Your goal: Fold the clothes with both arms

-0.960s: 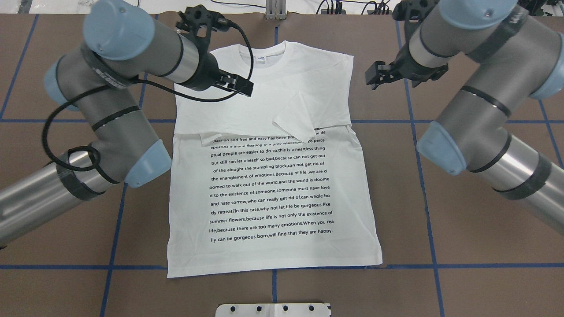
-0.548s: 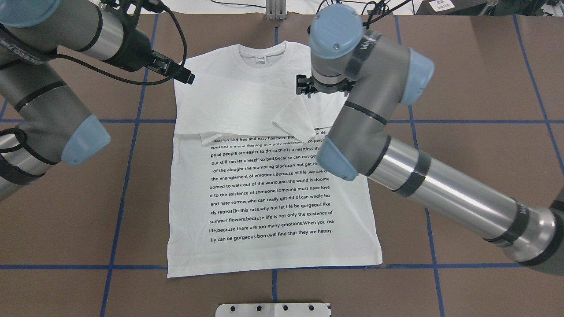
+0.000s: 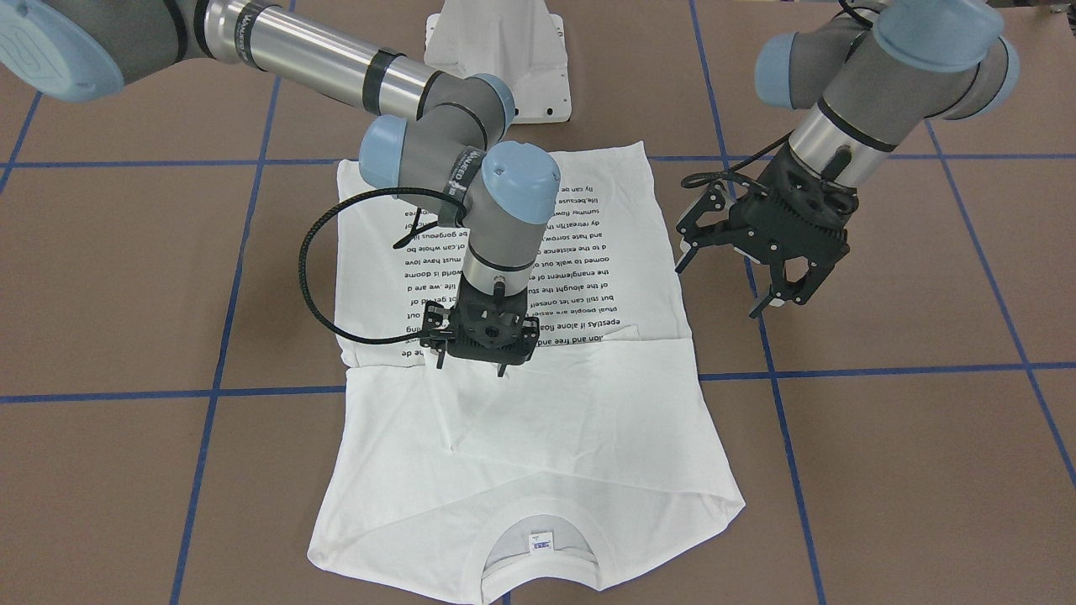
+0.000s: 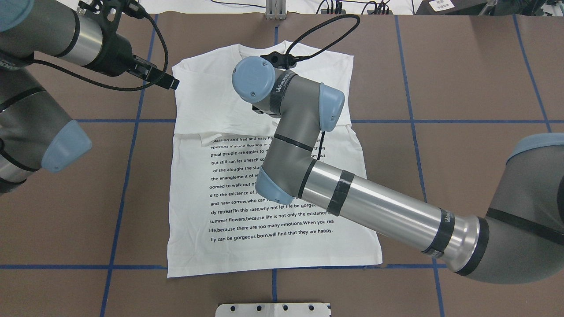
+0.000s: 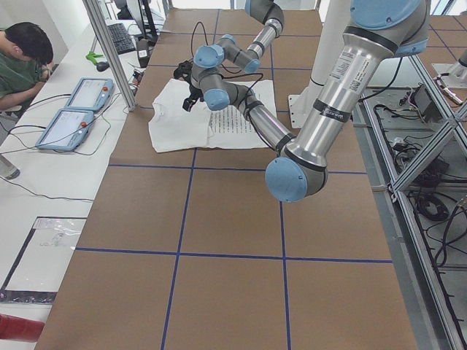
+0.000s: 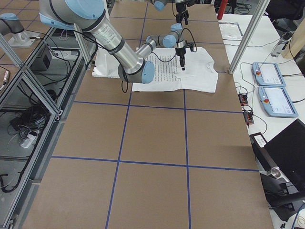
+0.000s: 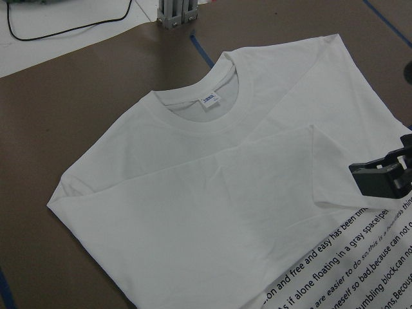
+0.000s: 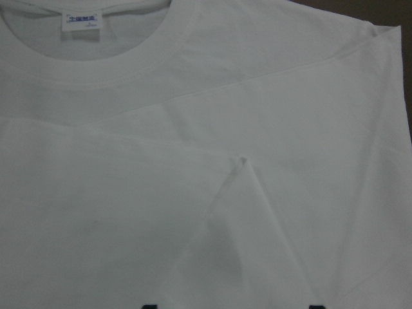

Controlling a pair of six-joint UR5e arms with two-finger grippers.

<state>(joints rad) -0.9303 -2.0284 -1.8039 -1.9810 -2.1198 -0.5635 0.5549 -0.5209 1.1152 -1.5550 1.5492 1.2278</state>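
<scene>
**T-shirt**: lies flat on the brown table, printed side up and hem toward the robot. The collar and neck label are at the far end. Plain white cloth is folded across the upper portion and ends at an edge along the first lines of text. Its position is unchanged against both earlier frames.

**Right arm**: one second ago it stood clear of the shirt's right edge. Half a second ago its wrist was over the right shoulder area. It now reaches further across, with the wrist over the middle of the folded portion.

**Right gripper**: points straight down just beside the fold edge, over the sleeve flap — jaws apart, nothing between them. Whether the tips touch the cloth cannot be told.

**Left gripper**: one second ago it was over the shirt's upper portion on the robot's left. Half a second ago it was at that shoulder's edge. It is now just off the cloth, above bare table — jaws wide apart, empty.
</scene>
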